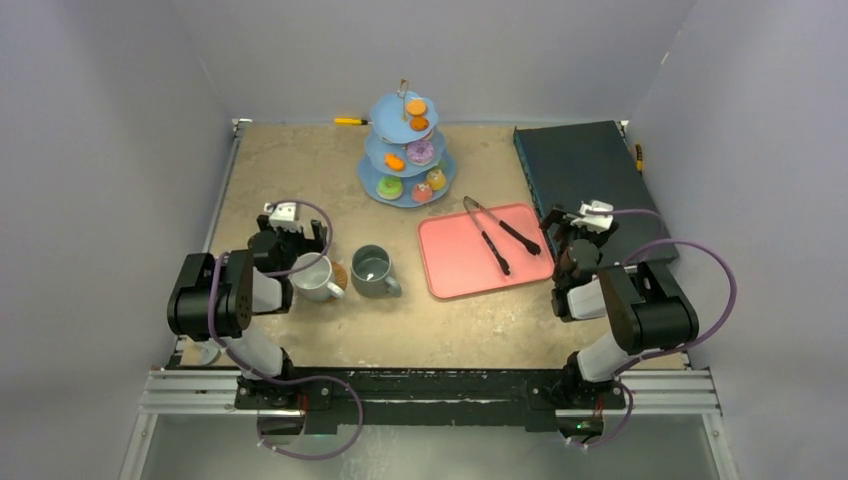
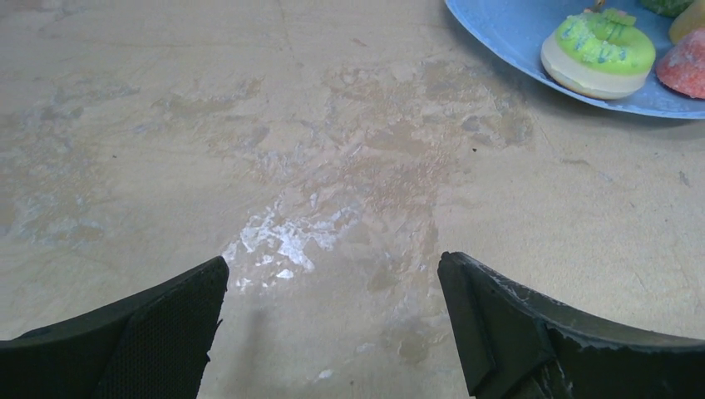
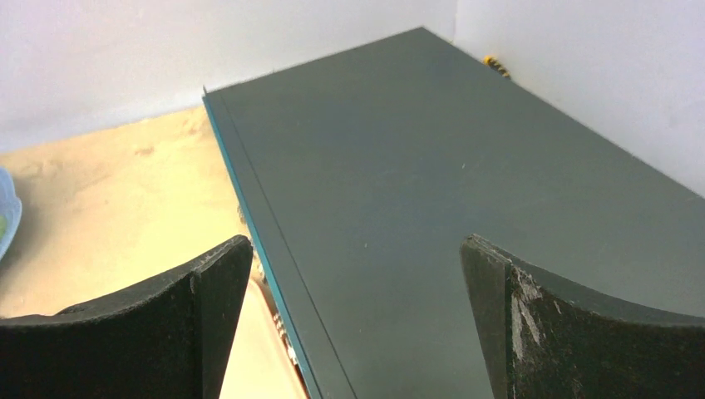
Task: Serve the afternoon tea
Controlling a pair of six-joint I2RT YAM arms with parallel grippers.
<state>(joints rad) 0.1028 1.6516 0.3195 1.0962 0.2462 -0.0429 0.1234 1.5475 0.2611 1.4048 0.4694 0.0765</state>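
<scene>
Your left claw [image 2: 332,270] hangs open and empty over bare bench; your right claw [image 3: 357,249], also open and empty, faces the dark box [image 3: 432,183] at the right edge. The blue stand [image 1: 372,182] with its cakes [image 1: 420,152] sits mid far edge, and the white mug [image 1: 315,277] and grey-green mug [image 1: 372,268] stand side by side nearer the left edge.

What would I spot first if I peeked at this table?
Probably the blue three-tier stand at the back middle, loaded with colourful doughnuts and cupcakes. Next comes the pink tray, nearer and to its right, with black tongs lying on it. A white mug and a grey-green mug sit side by side left of the tray.
</scene>
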